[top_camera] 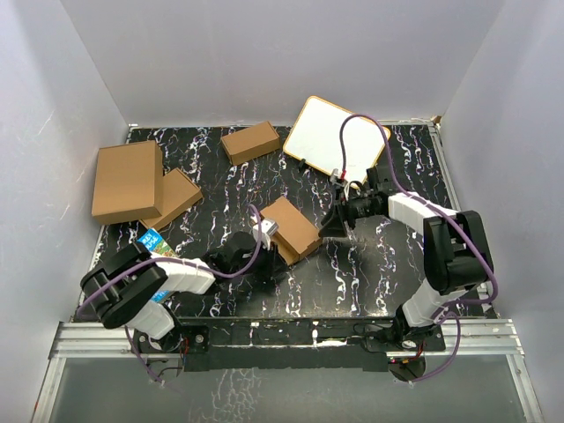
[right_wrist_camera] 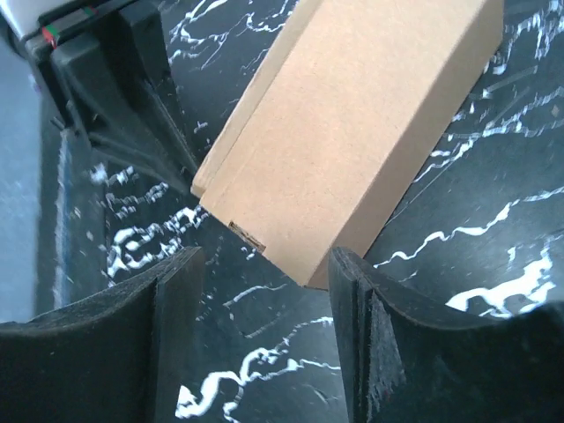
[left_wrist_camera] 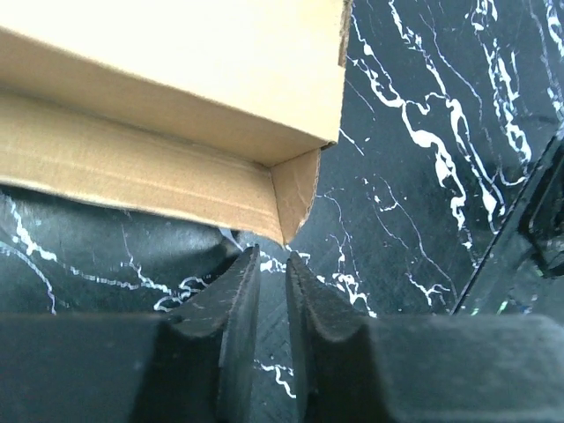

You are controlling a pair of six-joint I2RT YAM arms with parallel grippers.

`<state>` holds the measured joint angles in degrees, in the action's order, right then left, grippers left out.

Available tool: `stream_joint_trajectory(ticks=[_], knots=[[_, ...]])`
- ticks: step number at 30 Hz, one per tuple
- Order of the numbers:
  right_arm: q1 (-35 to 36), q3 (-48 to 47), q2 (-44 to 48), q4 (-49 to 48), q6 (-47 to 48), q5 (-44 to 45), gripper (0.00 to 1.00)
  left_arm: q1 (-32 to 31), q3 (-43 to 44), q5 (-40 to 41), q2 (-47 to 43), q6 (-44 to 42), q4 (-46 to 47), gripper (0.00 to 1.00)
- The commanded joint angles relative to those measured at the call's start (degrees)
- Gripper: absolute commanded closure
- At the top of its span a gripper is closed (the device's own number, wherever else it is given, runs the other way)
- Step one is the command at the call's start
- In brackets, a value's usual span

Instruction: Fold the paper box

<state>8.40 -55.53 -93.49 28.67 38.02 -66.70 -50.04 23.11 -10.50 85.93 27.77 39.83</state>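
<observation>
The paper box [top_camera: 291, 227] lies on the table [top_camera: 388, 264], its long side flap still open, with the white board [top_camera: 328, 137] beyond it. The step in hand therefore looks like releasing an unfinished fold, and each arm should back straight off without lifting or dragging a corner, so the lid's tabs do not spring out. The left gripper [left_wrist_camera: 271, 257] sits just short of the box's near corner, barely parted and holding nothing, while the right gripper [right_wrist_camera: 264, 264] faces the other corner of the same end, jaws wide, touching nothing.
</observation>
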Motion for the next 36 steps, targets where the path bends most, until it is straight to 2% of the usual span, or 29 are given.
stream_joint_trajectory(ticks=[1, 3, 5, 7, 9, 16, 20, 22, 26, 31, 36], knots=[[0.01, 4.7, -2.35, -29.49, -37.19, -0.75, 0.37, 1.2, -1.79, -1.34, -6.4, 5.63, -2.63, 0.73], [0.03, 5.16, -3.37, -33.03, -44.63, 4.68, 0.36, 1.17, -3.0, 0.55, -11.86, 7.4, -6.02, 0.6], [0.12, 3.87, -5.1, -31.75, -48.93, 9.29, 0.36, 1.27, -4.26, 2.99, -17.7, 9.74, -9.07, 0.48], [0.27, 2.77, -6.99, -30.12, -50.1, 9.42, 0.37, 1.5, -4.16, 5.87, -22.42, 13.12, -13.23, 0.37], [0.69, 3.33, -8.51, -30.76, -51.57, 8.9, 0.38, 1.9, -1.91, 7.28, -24.64, 15.49, -17.5, 0.3], [1.87, 4.25, -9.7, -31.46, -54.08, 9.65, 0.44, 5.65, 5.17, 6.96, -23.56, 27.64, -27.95, 0.28], [1.91, 5.84, -10.0, -33.99, -57.16, 9.64, 0.48, 6.42, 3.16, 5.7, -23.19, 43.49, -24.87, 0.27], [1.97, 6.61, -9.61, -34.64, -58.09, 9.98, 0.49, 4.83, 1.0, 7.25, -22.58, 48.96, -22.34, 0.27], [2.23, 8.64, -8.48, -36.6, -60.09, 10.67, 0.51, -0.61, 0.02, 16.94, -22.29, 51.41, -21.11, 0.25], [3.29, 9.35, -9.73, -37.8, -61.55, 10.22, 0.54, -3.96, -1.81, 21.33, -16.56, 55.26, -13.71, 0.17], [3.77, 9.28, -10.2, -37.8, -61.57, 10.27, 0.54, -6.16, -2.19, 26.93, -12.98, 56.36, -9.18, 0.16]])
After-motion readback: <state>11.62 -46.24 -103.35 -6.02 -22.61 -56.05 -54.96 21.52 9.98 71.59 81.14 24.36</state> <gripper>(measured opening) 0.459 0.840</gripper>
